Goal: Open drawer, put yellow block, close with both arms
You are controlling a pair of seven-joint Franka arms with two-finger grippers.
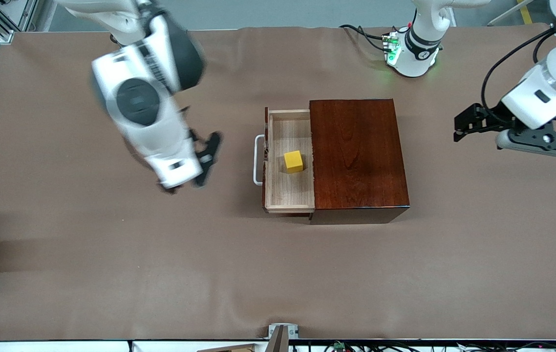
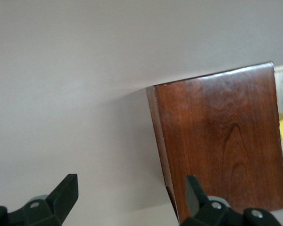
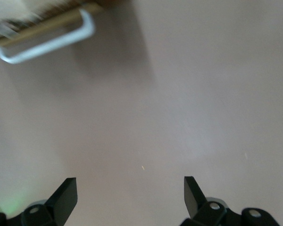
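With the block in the open drawer, both empty, open grippers, right by the handle and left past the box, risk shoving the box askew if they push unevenly.

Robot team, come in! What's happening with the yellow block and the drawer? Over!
Both jaws open, empty: right gripper over bare table near the handle, left gripper beside the box. Yellow block in the open drawer. Nothing blocking.
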